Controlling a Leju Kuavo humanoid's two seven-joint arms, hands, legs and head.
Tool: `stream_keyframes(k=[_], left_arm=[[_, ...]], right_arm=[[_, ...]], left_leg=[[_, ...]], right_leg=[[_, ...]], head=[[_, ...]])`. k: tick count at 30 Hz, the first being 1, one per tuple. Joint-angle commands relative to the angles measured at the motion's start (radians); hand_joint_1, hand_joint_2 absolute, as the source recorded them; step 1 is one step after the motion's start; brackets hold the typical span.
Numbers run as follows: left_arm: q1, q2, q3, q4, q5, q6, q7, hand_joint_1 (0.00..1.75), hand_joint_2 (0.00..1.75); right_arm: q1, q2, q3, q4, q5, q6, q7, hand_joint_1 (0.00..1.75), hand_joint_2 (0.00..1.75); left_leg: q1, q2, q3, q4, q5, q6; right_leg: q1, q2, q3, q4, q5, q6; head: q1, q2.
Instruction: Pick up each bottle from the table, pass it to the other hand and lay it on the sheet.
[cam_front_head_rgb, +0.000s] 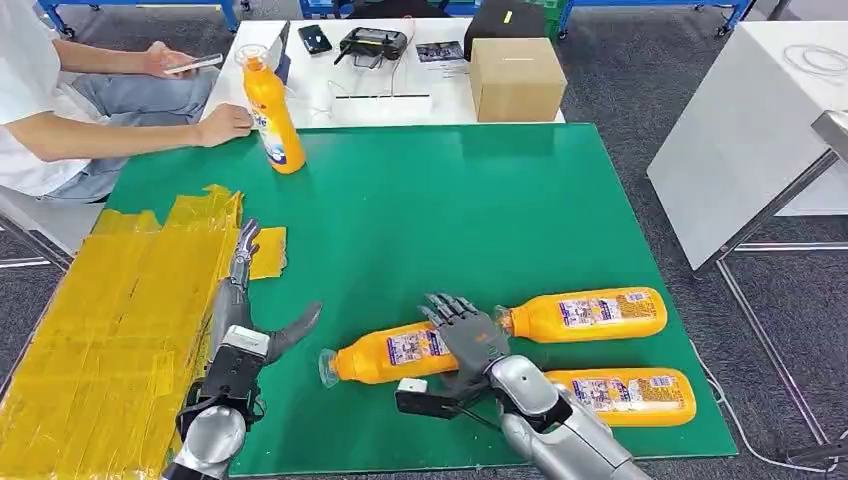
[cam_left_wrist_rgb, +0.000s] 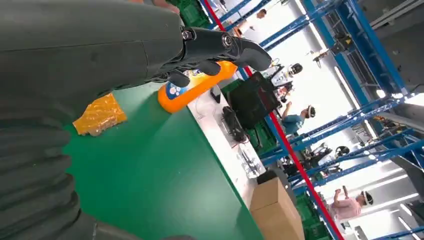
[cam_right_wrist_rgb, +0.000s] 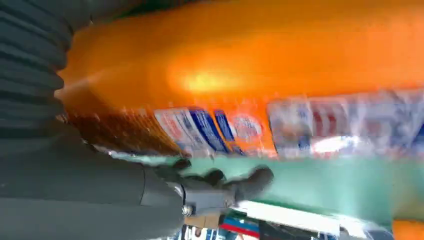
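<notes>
1. Bottle (cam_front_head_rgb: 395, 352): orange plastic, lying flat near the front of the green surface (cam_front_head_rgb: 420, 210), cap pointing left. Likely full, so fairly heavy; smooth, round and prone to roll.
2. Right hand (cam_front_head_rgb: 468, 335): fingers closed around the bottle's body, gripping it. Best hold looks to be mid-body, across the label.
3. Left hand (cam_front_head_rgb: 245, 320): open, holding nothing, beside the yellow sheet (cam_front_head_rgb: 110, 330).
4. Standing bottle (cam_front_head_rgb: 272, 115): far left.

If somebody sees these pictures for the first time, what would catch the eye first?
Probably the orange bottles: three lie on the green mat near the robot, the nearest bottle under the right hand, and one upright bottle stands at the far edge. The crinkled yellow sheet at the left also draws attention.
</notes>
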Motion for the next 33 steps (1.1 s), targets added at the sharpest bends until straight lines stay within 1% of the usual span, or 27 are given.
stream_keyframes(k=[1,2,3,8,14,17,18,23,26,29,31,32,33], left_arm=[[-0.023,-0.002,0.021,0.034,0.001,-0.001,0.006,0.0,1.75],[-0.024,-0.002,0.021,0.036,0.001,-0.001,0.006,0.0,1.75],[-0.025,-0.001,0.023,0.04,0.005,-0.001,0.007,0.0,1.75],[-0.031,0.001,0.041,0.047,0.025,-0.002,0.004,0.0,1.75],[-0.031,0.001,0.041,0.047,0.025,-0.002,0.004,0.0,1.75],[-0.031,0.001,0.044,0.046,0.028,-0.001,0.002,0.0,1.75],[-0.032,0.001,0.045,0.047,0.03,-0.001,0.001,0.0,1.75],[-0.028,0.0,0.052,0.044,0.035,-0.001,-0.002,0.0,1.75],[-0.018,-0.002,0.054,0.032,0.035,0.002,-0.004,0.0,1.75],[-0.001,-0.002,0.054,0.009,0.032,0.003,-0.005,0.0,1.75],[0.012,-0.003,0.053,-0.013,0.028,0.005,-0.004,0.0,1.75],[0.014,-0.003,0.052,-0.017,0.027,0.004,-0.004,0.0,1.75],[0.017,-0.002,0.049,-0.026,0.026,0.007,-0.004,0.0,1.75]], right_arm=[[-0.049,0.018,0.0,0.141,-0.005,0.016,0.001,1.62,1.75],[-0.053,0.019,0.004,0.148,-0.005,0.018,-0.002,1.61,1.75],[-0.062,0.018,0.017,0.163,-0.001,0.026,-0.004,1.75,1.75],[-0.09,0.007,0.048,0.21,0.007,0.045,-0.01,1.75,1.75],[-0.09,0.007,0.048,0.21,0.007,0.045,-0.01,1.75,1.75],[-0.099,0.005,0.06,0.218,0.01,0.051,-0.012,1.75,1.75],[-0.103,0.004,0.064,0.223,0.01,0.054,-0.013,1.75,1.75],[-0.113,0.004,0.075,0.224,0.007,0.054,-0.019,1.75,1.75],[-0.097,0.014,0.051,0.197,-0.016,0.02,-0.018,1.75,1.75],[-0.05,0.039,-0.013,0.128,-0.068,-0.05,-0.031,1.75,1.75],[0.008,0.063,-0.088,0.023,-0.124,-0.139,-0.072,1.75,1.75],[0.029,0.079,-0.117,-0.01,-0.157,-0.179,-0.104,1.75,1.75],[0.067,0.098,-0.154,-0.079,-0.207,-0.213,-0.15,1.75,1.75]], left_leg=[[0.0,0.0,0.002,-0.001,0.0,0.0],[0.0,0.0,0.002,-0.001,0.0,0.0],[0.001,0.0,0.003,-0.001,0.0,0.0],[0.001,0.0,0.004,-0.001,-0.001,0.0],[0.0,-0.002,0.003,-0.001,0.0,0.0],[0.001,-0.001,0.005,-0.002,0.0,0.0],[0.0,-0.001,0.003,-0.001,0.0,0.0],[0.0,-0.001,0.004,-0.001,0.0,0.0],[0.0,-0.001,0.005,-0.001,0.0,0.0],[0.001,-0.001,0.006,-0.001,0.0,0.0],[0.001,-0.001,0.006,-0.001,-0.001,-0.001],[0.001,-0.001,0.005,0.0,-0.001,0.0],[0.001,-0.001,0.005,0.0,-0.001,-0.001]], right_leg=[[0.0,0.0,0.003,-0.001,0.0,-0.001],[0.0,0.0,0.002,-0.001,0.0,-0.001],[0.001,0.0,0.003,-0.002,0.0,-0.001],[0.001,0.001,0.004,-0.002,0.0,-0.001],[0.0,-0.001,0.004,-0.002,0.0,-0.001],[0.001,-0.001,0.006,-0.003,0.0,-0.001],[0.0,-0.001,0.003,-0.001,0.0,0.0],[0.0,0.0,0.004,-0.002,0.0,0.0],[0.0,0.0,0.005,-0.001,0.0,0.0],[0.001,0.0,0.006,-0.002,0.0,-0.001],[0.001,0.0,0.006,-0.002,0.0,-0.001],[0.001,0.0,0.005,-0.001,-0.001,-0.001],[0.001,0.0,0.006,-0.001,-0.001,-0.001]], head=[[0.0,0.0],[0.0,0.0],[0.0,0.0],[0.0,0.0],[0.0,0.0],[0.0,0.0],[0.0,0.0],[0.0,0.0],[0.0,0.0],[0.0,0.0],[0.0,0.0],[0.0,0.0],[0.0,0.0]])
